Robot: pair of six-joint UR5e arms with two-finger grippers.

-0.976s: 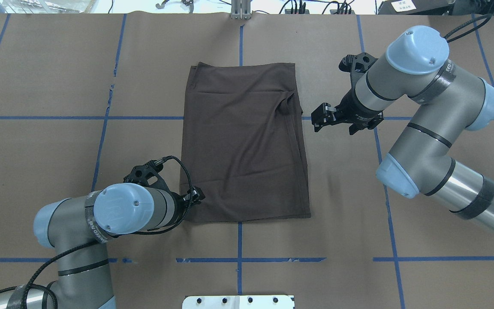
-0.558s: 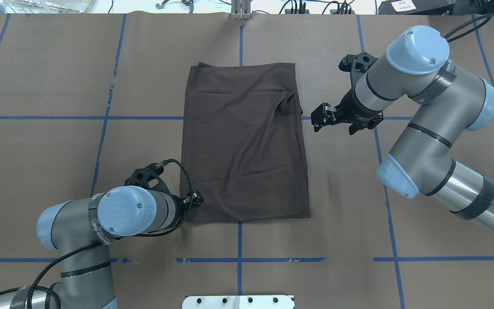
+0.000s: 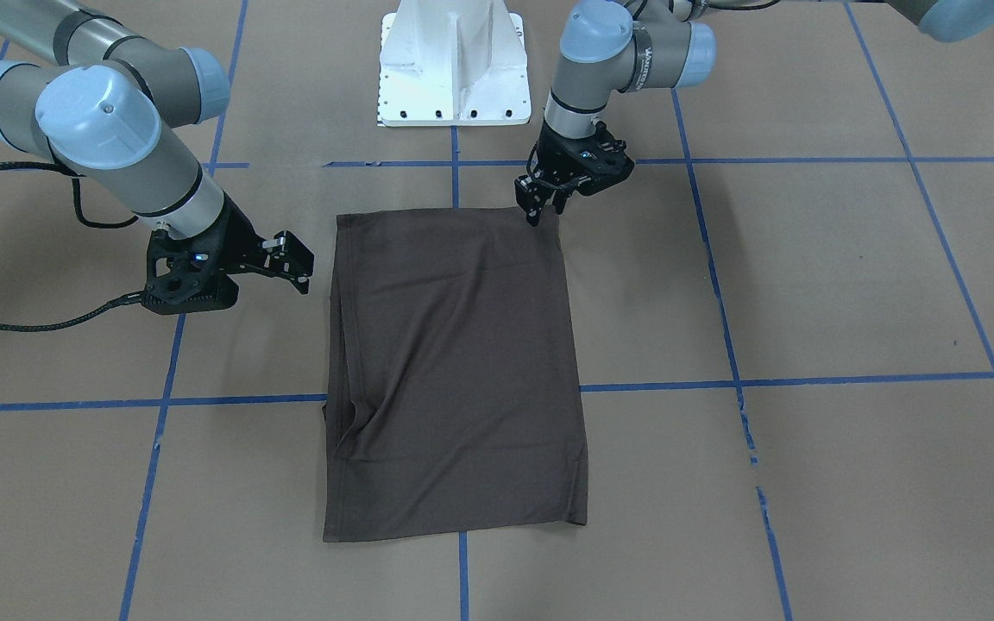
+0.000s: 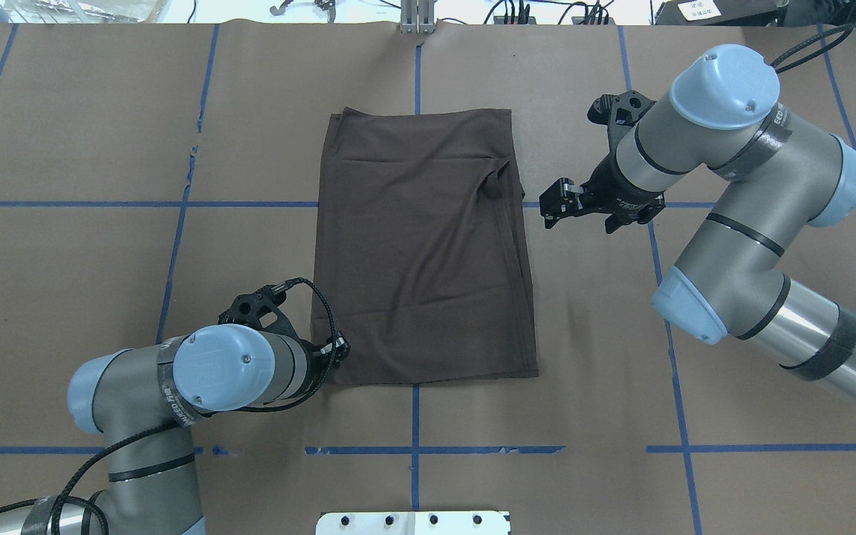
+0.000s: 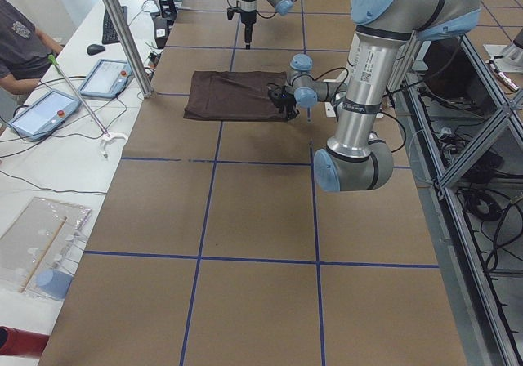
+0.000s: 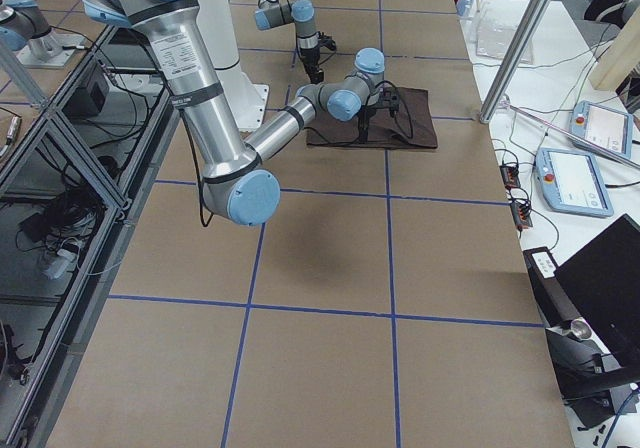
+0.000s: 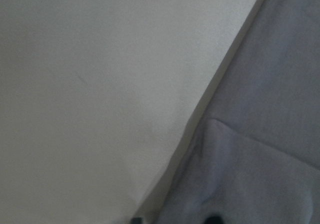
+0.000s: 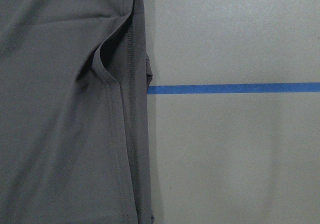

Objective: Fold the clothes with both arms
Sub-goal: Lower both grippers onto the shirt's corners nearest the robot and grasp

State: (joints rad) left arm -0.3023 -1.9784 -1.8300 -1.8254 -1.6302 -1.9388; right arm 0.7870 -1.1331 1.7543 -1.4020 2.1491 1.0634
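The dark brown T-shirt [image 4: 420, 245] lies folded into a flat upright rectangle in the middle of the table; it also shows in the front view [image 3: 454, 371]. Its collar, tags and logo are hidden. My left gripper [image 4: 337, 348] points down at the shirt's near left corner, seen from my side [image 3: 538, 210]. The left wrist view shows the shirt's edge [image 7: 260, 149] and two dark fingertips [image 7: 212, 219] set apart at the bottom. My right gripper [image 4: 553, 204] is open and empty, hovering just off the shirt's right edge [image 8: 65, 109], not touching it.
Brown paper with blue tape lines [image 4: 414, 449] covers the table. The white pedestal base [image 3: 452, 65] stands at the robot's side. An operator [image 5: 20, 35] and tablets [image 5: 106, 76] are on a bench beyond the table's far edge.
My left arm has lowered a little, and its gripper is still at the shirt's near left corner. The right arm and the shirt have not moved.
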